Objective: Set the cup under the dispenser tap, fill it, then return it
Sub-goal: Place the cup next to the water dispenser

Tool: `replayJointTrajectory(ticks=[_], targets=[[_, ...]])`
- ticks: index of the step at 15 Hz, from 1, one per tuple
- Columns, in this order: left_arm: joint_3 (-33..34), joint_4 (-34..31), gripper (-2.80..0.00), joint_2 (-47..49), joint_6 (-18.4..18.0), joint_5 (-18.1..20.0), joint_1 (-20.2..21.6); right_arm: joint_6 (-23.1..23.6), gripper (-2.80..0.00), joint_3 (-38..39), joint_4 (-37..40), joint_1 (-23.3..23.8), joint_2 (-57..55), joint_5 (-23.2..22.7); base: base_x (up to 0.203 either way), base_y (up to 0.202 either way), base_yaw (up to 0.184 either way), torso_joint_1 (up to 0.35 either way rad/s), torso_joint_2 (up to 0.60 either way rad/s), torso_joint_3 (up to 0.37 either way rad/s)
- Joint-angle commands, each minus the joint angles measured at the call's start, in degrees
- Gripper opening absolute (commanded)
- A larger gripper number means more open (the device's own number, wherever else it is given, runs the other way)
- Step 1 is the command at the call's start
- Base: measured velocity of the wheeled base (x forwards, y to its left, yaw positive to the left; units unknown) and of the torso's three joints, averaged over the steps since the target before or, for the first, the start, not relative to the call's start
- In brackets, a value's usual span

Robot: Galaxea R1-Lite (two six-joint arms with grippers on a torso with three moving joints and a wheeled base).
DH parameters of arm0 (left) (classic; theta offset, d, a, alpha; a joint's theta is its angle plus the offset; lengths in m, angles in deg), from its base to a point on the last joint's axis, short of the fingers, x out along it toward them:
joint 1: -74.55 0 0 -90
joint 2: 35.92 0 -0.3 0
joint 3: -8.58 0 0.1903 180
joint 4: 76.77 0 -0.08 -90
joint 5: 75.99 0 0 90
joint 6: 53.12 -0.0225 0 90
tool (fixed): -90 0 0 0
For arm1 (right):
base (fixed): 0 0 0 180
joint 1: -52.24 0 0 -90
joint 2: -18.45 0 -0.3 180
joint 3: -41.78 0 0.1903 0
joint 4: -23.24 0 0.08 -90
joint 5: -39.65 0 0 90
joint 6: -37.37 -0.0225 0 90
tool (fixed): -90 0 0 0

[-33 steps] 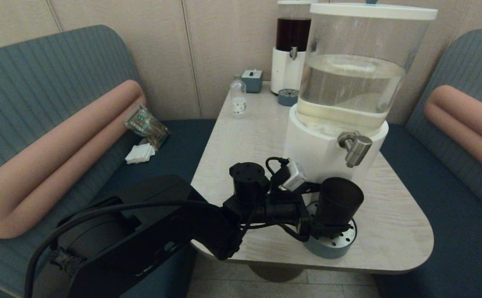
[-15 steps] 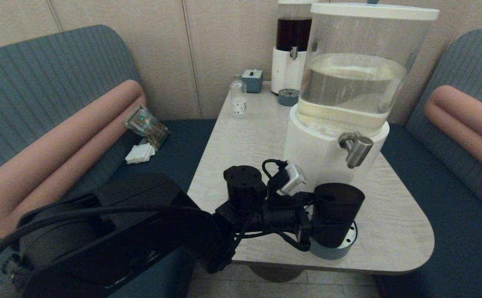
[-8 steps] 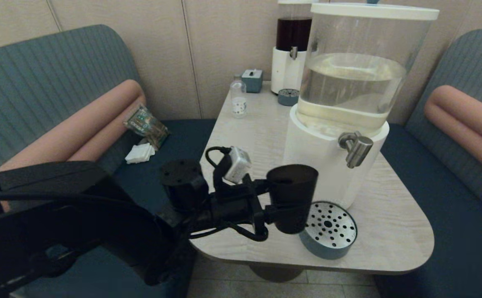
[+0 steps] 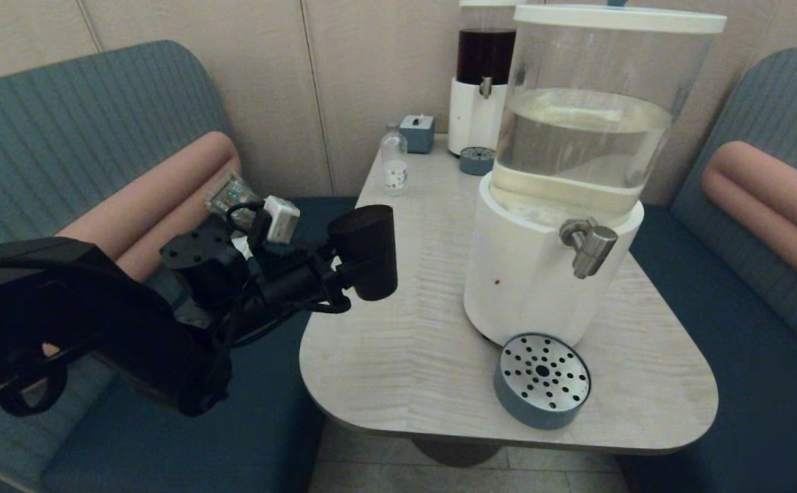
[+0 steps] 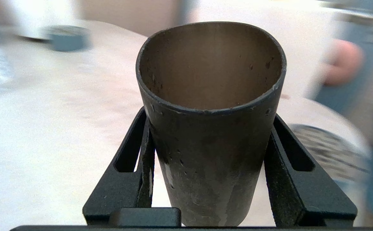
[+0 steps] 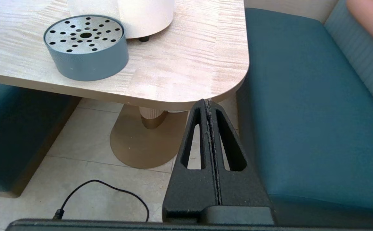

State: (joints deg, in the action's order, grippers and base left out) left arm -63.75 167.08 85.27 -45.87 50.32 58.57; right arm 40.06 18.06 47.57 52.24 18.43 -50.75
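My left gripper (image 4: pixel 356 266) is shut on the cup (image 4: pixel 369 250), a plain matte black tumbler. It holds the cup roughly upright in the air over the table's left edge. In the left wrist view both fingers (image 5: pixel 143 150) press the sides of the cup (image 5: pixel 210 138), and I see droplets on its visible inner wall. The dispenser tap (image 4: pixel 590 246) sticks out of the white base (image 4: pixel 522 287) well to the right of the cup. Below the tap the perforated drip tray (image 4: pixel 542 380) is bare. My right gripper (image 6: pixel 208 106) is shut on nothing, parked low by the table's near right corner.
At the table's back stand a smaller dark-liquid dispenser (image 4: pixel 484 75), a small clear bottle (image 4: pixel 394 164), a blue-grey box (image 4: pixel 417 131) and a small tray (image 4: pixel 476 161). Teal benches flank the table (image 4: pixel 405 329). A snack packet (image 4: pixel 224 195) lies on the left bench.
My left gripper lifted the cup off the drip tray under the tap and carried it leftward and higher, to the table's left edge. The drip tray now stands uncovered.
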Motion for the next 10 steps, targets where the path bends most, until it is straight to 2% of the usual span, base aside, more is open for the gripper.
replayJointTrajectory(ticks=[1,5,10], targets=[[-3.50,0.45,-2.80,4.54,-0.76,-0.61,1.26,0.03,-2.80,0.00,0.00,0.00,0.11,-0.04,0.000,0.000,0.000,0.000,0.00,0.000],[-10.69,0.45,-2.80,13.86,-6.25,-1.96,2.29,0.03,-2.80,0.00,0.00,0.00,0.11,-0.04,0.000,0.000,0.000,0.000,0.00,0.000],[-14.50,0.45,-2.80,19.96,-7.72,-2.68,2.89,0.03,-2.80,0.00,0.00,0.00,0.11,-0.04,0.000,0.000,0.000,0.000,0.00,0.000]])
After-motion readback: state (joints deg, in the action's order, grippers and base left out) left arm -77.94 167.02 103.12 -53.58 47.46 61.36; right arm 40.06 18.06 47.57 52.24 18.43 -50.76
